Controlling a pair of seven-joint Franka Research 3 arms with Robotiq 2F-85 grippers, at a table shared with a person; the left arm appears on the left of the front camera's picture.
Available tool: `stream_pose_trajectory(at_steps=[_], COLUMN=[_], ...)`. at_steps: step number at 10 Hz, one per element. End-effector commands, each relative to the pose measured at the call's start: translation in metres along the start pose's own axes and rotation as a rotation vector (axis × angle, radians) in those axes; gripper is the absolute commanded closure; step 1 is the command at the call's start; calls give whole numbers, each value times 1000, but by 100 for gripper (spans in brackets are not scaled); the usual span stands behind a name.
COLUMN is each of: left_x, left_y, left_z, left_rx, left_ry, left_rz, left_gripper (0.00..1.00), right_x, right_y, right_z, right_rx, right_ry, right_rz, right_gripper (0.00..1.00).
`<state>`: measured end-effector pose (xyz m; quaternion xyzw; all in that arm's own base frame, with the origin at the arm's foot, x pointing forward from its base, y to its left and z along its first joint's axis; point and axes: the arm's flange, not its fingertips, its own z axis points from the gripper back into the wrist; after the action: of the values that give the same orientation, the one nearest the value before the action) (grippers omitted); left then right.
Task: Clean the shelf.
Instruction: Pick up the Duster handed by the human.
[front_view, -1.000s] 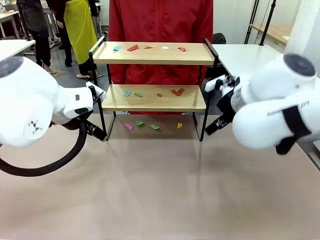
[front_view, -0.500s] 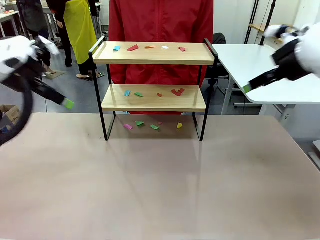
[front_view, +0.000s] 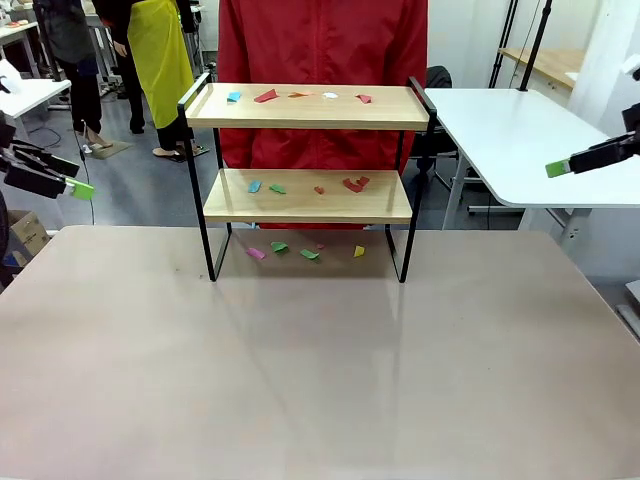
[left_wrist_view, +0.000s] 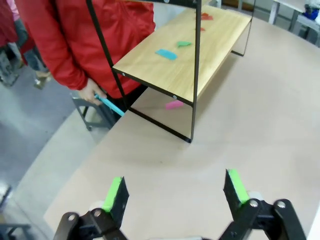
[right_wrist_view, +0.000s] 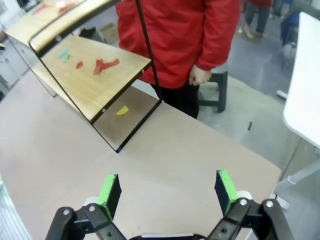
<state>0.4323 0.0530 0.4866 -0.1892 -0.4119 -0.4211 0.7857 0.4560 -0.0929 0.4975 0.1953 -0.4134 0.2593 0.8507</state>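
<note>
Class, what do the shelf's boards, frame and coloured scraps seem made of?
The shelf's boards look like light wood or laminate, matte, pale tan. Its frame looks like thin black-painted metal rod. The scraps look like coloured paper: flat, thin, irregular.

person in red jacket (front_view: 320, 40) behind tan table (front_view: 320, 380) | white table (front_view: 500, 130) far right; stool (right_wrist_view: 220, 82) beside person

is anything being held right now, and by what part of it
Neither gripper holds anything: the left gripper and the right gripper have their jaws open and empty. The person's hand grips a thin blue stick at one end.
</note>
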Motion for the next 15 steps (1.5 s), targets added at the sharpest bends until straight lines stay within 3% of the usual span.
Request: stream_pose_trajectory(at_steps=[1,5,7,9,15], left_x=[9,4,-21,-36,-71], left_y=[-5,-4,39,51,86], left_z=[7,1,5,3,10], left_rx=[3,6,-33,-30,-89], left_ry=[28,36,-51,-125,-266], left_rz=[7,6,41,-34,-149], left_gripper=[0,0,0,0,0], right_x=[5,3,-18,-41,-75], right_y=[11,6,-53,-89,-138], right_z=[4,-1,-10,-14,-15], right_rx=[-27,-22,-1,55,80], right_ry=[33,35,-37,-101,-203], right_rz=[10,11,26,63,130], right_gripper=[0,0,0,0,0])
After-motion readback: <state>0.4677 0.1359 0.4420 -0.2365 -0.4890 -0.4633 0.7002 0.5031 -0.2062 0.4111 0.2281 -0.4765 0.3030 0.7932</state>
